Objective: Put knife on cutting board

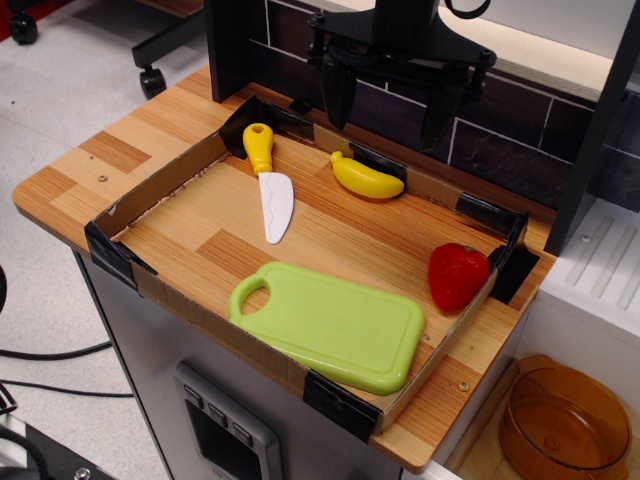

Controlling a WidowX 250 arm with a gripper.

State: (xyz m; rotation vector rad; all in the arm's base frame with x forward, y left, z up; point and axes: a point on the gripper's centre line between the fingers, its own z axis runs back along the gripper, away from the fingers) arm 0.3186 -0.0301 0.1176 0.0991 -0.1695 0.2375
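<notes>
So in the one camera view, the knife [270, 185] lay flat on the wooden counter [330, 235], yellow handle toward the back corner, white blade pointing at the front; the green cutting board [335, 325] sat at the front edge, close to the knife's tip; the gripper [388, 105] hung above the back of the counter with its jaws spread, holding nothing; a toy banana [365, 178] sat near the knife, and a red strawberry [457, 276] was by the right wall.
</notes>
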